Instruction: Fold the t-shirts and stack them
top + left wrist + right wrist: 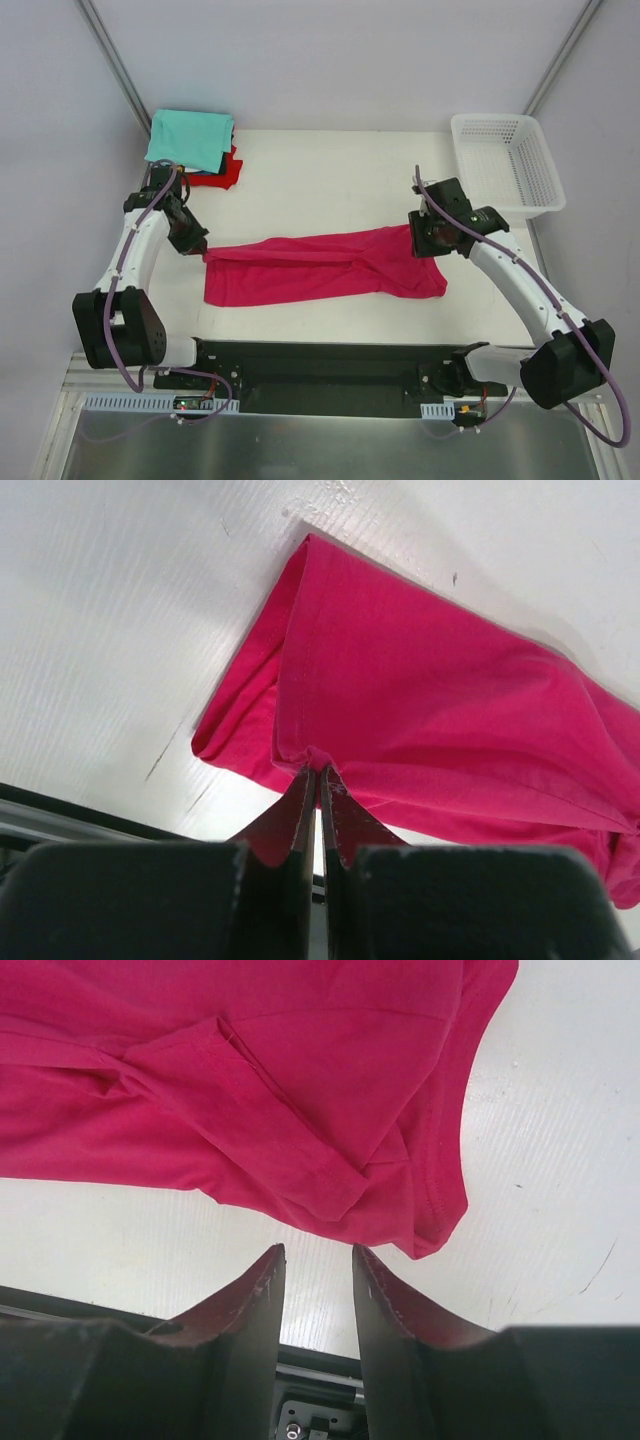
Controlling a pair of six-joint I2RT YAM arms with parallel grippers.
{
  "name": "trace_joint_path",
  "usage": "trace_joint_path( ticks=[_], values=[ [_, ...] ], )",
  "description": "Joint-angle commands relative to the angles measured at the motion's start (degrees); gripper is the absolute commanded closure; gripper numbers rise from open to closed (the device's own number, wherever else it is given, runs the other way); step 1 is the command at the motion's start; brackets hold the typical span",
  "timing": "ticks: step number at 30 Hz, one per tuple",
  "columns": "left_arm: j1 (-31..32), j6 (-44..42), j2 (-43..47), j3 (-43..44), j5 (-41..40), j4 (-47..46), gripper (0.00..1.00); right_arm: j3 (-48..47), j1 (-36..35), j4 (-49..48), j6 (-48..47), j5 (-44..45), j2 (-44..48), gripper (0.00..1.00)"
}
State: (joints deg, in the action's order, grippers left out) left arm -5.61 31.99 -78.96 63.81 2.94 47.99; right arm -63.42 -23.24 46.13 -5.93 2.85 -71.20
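White tabletop [330,170] is bounded by pale walls [330,60]. At its far left corner a folded teal t-shirt [190,138] is found stacked on a folded red t-shirt [228,172]. Just in front of that stack, the left gripper [199,249] is seen clamped, jaws pressed together on the hem at the left end of the magenta t-shirt [320,268]. That garment is laid across the middle of the table as a long, wrinkled band. At its right end, the right gripper [433,240] is held parted, nothing being caught between its fingers [255,1300]; bare table is seen in the gap. A white mesh basket [490,120] is noted at the far right corner, apart from the shirt.
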Motion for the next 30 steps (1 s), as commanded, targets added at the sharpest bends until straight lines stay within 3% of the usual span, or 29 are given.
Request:
trace_joint_path(
  ticks=[1, 6, 9, 12, 13, 15, 18, 30],
  values=[
    [0.16, -1.67, 3.28, 3.42, 0.05, 4.13, 1.00, -3.73, -0.31, 1.25, 1.27, 0.23, 0.27, 0.65],
    [0.16, -2.36, 4.34, 5.53, 0.22, 6.67, 0.99, -4.87, -0.48, 0.98, 1.98, -1.97, -0.52, 0.65],
    [0.16, -2.72, 4.95, 6.85, 0.05, 7.56, 0.86, -6.62, -0.75, 1.51, 2.15, -2.32, -0.34, 0.65],
    [0.16, -2.72, 5.57, 7.82, 0.14, 8.44, 0.61, -8.03, -0.84, 2.82, 1.89, -2.32, -0.61, 0.65],
    [0.16, -2.81, 5.57, 7.99, 0.22, 8.53, 0.42, -8.65, -0.84, 3.09, 1.80, -2.32, -0.52, 0.66],
    [0.16, -2.81, 5.66, 7.82, 0.14, 8.61, 0.21, -8.83, -0.84, 3.27, 1.45, -2.32, -0.26, 0.66],
    [0.16, -2.46, 5.48, 7.56, 0.49, 8.53, 0.07, -8.92, -0.93, 3.27, 1.19, -2.06, -0.43, 0.66],
    [3.14, -1.06, 0.92, 7.21, 0.40, 5.29, 0.05, -7.44, -1.01, 0.11, 1.19, -4.34, -3.51, 0.69]
  ],
)
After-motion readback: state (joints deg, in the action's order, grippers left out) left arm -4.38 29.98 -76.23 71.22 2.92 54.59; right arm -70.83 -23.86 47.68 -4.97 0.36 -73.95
